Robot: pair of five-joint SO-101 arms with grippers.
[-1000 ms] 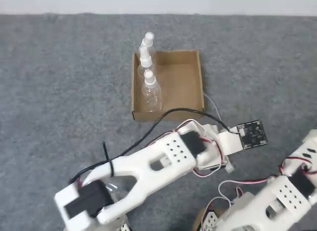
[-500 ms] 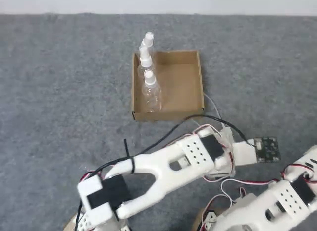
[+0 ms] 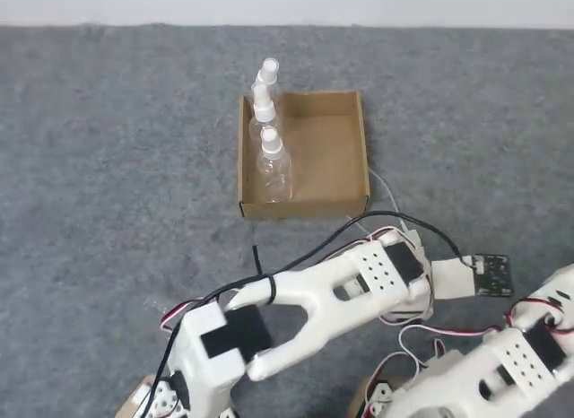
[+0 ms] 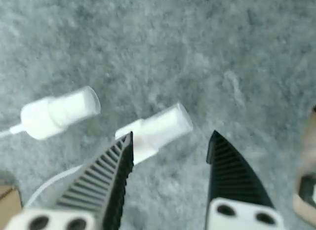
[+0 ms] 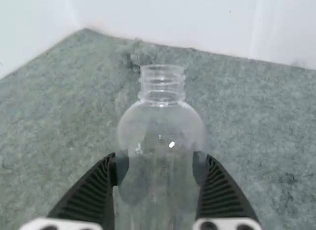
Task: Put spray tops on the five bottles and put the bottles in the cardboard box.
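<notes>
Right gripper [image 5: 157, 161] is clamped on a clear bottle [image 5: 162, 126], its two black jaws pressing the rounded body from either side. The threaded neck is bare and points away from the wrist. Left gripper [image 4: 172, 136] stands spread wide with nothing between its jaws, hanging just above two loose spray tops on the cloth.

Grey carpet-like cloth [image 3: 108, 167] covers the whole table. Across the near side in the high view stretches one long white arm [image 3: 341, 288], and a second arm [image 3: 502, 364] sits at the near right corner. Beyond them, only a small gap from the long arm's gripper end, is the cardboard box [image 3: 363, 149], open at the top. Three capped bottles stand in a row along one of its side walls: the nearest [image 3: 274, 171], the middle one [image 3: 262, 108] and the farthest [image 3: 267, 75] at the far corner, where I cannot tell for certain that its base is inside the wall. The rest of the box floor is bare.

Smallest are the spray tops in the left wrist view. One [image 4: 155, 131] lies on its side almost between the open jaws, and the other [image 4: 59, 111] lies just beside it, trailing a thin dip tube.

By my reckoning the job is a little past halfway — three of five bottles capped and boxed. The held bottle needs a top fitted and a place in the box, and one more bottle must follow it.
</notes>
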